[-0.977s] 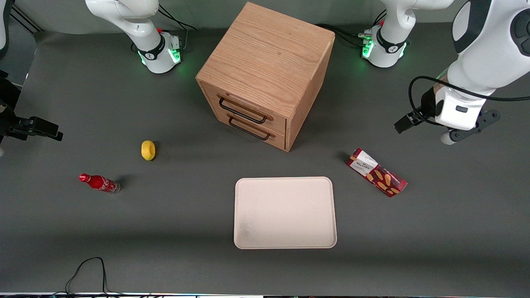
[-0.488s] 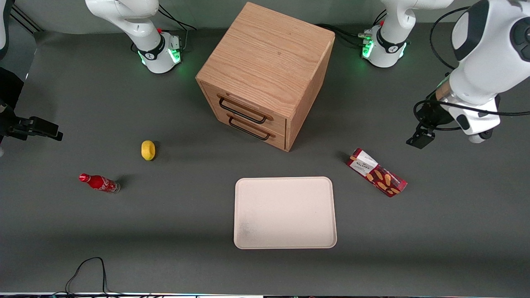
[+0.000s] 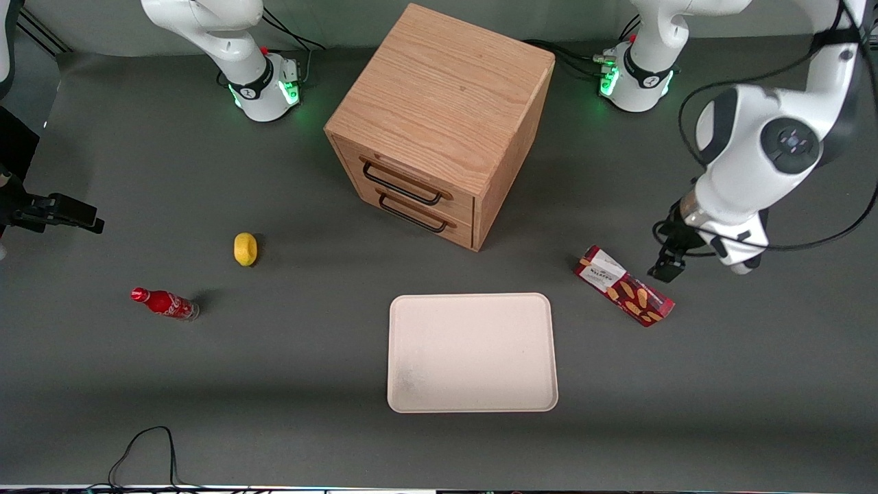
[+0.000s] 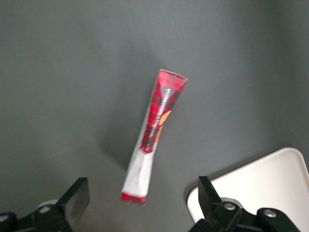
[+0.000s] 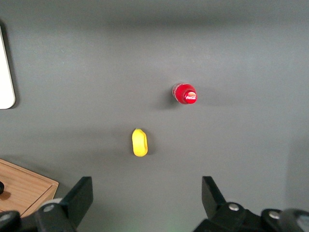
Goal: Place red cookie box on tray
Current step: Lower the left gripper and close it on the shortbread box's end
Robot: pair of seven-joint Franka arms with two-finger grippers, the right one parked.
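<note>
The red cookie box (image 3: 624, 286) lies flat on the grey table, beside the tray (image 3: 472, 352) toward the working arm's end. It is a long slim dark-red carton with a white label end. The cream-white tray has nothing on it. My left gripper (image 3: 667, 267) hovers just beside the box, slightly farther from the front camera than its cookie-picture end. In the left wrist view the gripper (image 4: 142, 187) is open; its two dark fingers stand wide apart with the box (image 4: 157, 121) below and between them, untouched. A corner of the tray (image 4: 260, 186) shows by one finger.
A wooden two-drawer cabinet (image 3: 442, 116) stands farther from the front camera than the tray. A yellow lemon (image 3: 245, 248) and a small red cola bottle (image 3: 164, 302) lie toward the parked arm's end. A black cable (image 3: 144, 442) loops at the table's front edge.
My left gripper has swung down and nearer to the front camera, from higher up near the cookie box to lower down beside it. The box and tray have not moved.
</note>
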